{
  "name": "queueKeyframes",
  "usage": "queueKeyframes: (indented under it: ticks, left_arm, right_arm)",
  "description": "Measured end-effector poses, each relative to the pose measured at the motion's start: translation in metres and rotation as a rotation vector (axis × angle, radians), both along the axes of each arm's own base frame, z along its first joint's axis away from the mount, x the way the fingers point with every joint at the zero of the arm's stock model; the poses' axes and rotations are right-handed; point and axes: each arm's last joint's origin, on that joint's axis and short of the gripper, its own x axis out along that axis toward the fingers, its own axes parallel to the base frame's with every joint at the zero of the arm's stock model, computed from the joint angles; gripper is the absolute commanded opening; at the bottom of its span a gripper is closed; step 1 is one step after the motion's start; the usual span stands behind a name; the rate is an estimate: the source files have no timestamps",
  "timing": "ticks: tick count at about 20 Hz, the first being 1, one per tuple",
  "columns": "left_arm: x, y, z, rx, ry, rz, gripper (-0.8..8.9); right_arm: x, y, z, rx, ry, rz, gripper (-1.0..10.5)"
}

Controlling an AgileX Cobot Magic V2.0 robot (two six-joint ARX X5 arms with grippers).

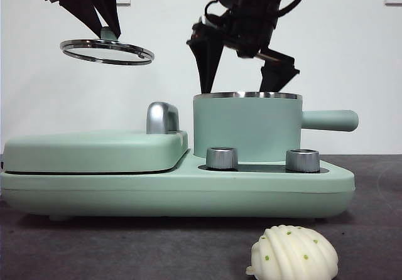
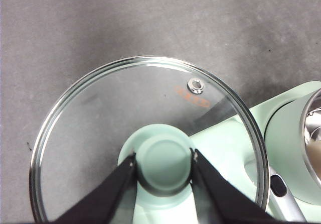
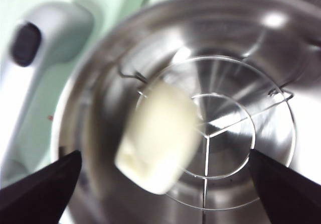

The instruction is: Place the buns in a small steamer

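While the lid is up: the left claw (image 2: pixel 164 164) is squeezing the knob of the lid (image 1: pixel 107 51), high above the griddle cover (image 1: pixel 94 149).
Right claw: the right claw (image 1: pixel 242 66) hangs spread apart over the small steamer (image 1: pixel 246 128), gripping nothing.
Smooth bun: the smooth bun (image 3: pixel 158 136) is inside the pot, between the jaws.
Shell bun: the shell bun (image 1: pixel 293 253) sits on the table (image 1: pixel 125 245), low in front of the pot, its long side across. I think the right claw is nearer.

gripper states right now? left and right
Left gripper: shut on the lid knob, held aloft.
Right gripper: open above the steamer; smooth bun inside.
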Motion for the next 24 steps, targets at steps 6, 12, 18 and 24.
queueKeyframes:
  ticks: [6, 12, 18, 24]
  left_arm:
    - [0.0, 0.0, 0.0, 0.0, 0.0, 0.0, 0.19]
    - [0.0, 0.0, 0.0, -0.024, 0.007, -0.012, 0.19]
    - [0.0, 0.0, 0.0, -0.026, 0.008, -0.011, 0.19]
    - [0.0, -0.001, 0.0, -0.026, 0.008, -0.012, 0.19]
  right_arm:
    - [-0.023, -0.015, 0.07, 0.034, -0.162, -0.018, 5.5]
    - [-0.107, -0.037, 0.091, 0.033, -0.166, 0.045, 5.5]
    - [-0.213, -0.054, 0.042, -0.028, -0.081, 0.176, 5.5]
    - [-0.241, -0.015, -0.054, 0.037, -0.047, 0.187, 5.4]
